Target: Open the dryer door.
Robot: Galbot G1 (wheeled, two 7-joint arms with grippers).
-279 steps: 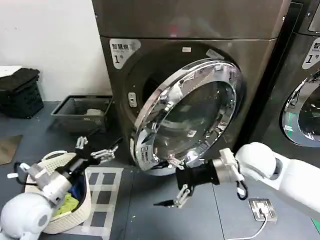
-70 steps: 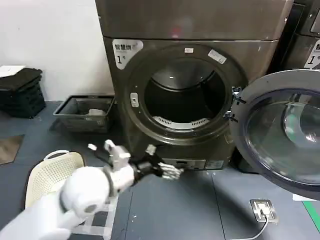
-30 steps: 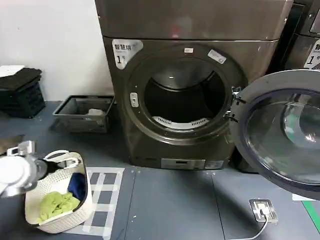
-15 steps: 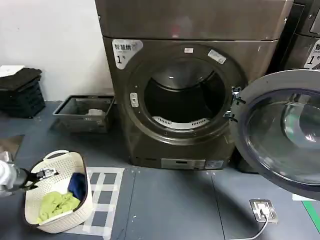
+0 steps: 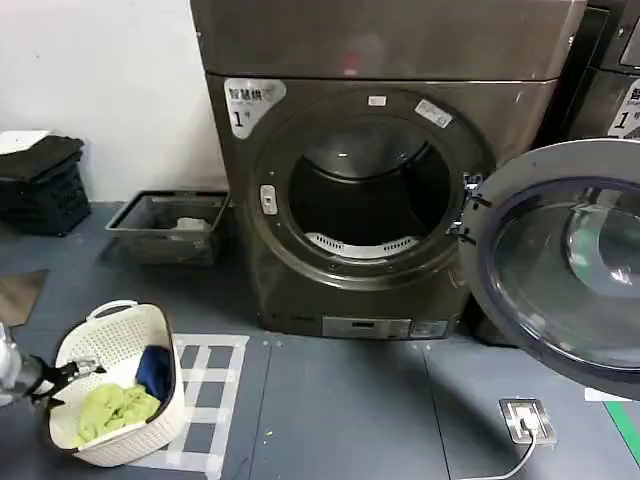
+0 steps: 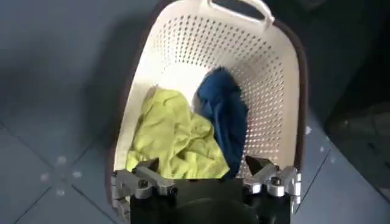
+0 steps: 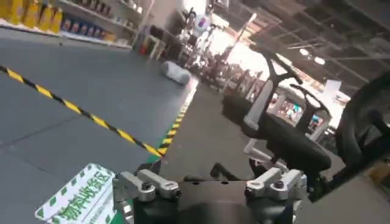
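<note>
The dryer door (image 5: 565, 270), a round chrome-rimmed porthole with dark glass, stands swung wide to the right of the bronze-brown machine marked "1" (image 5: 240, 110). The dark drum opening (image 5: 365, 190) is fully exposed. My left gripper (image 5: 80, 372) is low at the left edge, beside a white laundry basket (image 5: 112, 312). In the left wrist view it hangs open (image 6: 207, 176) over that basket (image 6: 201, 49), which holds a yellow-green cloth (image 6: 167, 137) and a blue cloth (image 6: 225, 115). My right gripper (image 7: 210, 182) is open and empty, facing the room.
A grey tray (image 5: 165, 225) lies on the floor left of the dryer, with a black stack (image 5: 40, 185) farther left. A darker neighbouring machine (image 5: 610, 90) stands at the right. A floor socket with a cable (image 5: 525, 420) lies below the door. An office chair (image 7: 286, 140) stands in the room.
The door, half open 9.3 s ago, has since swung fully right and stays there. My left arm swept from the dryer's front to the basket and now sits lower left.
</note>
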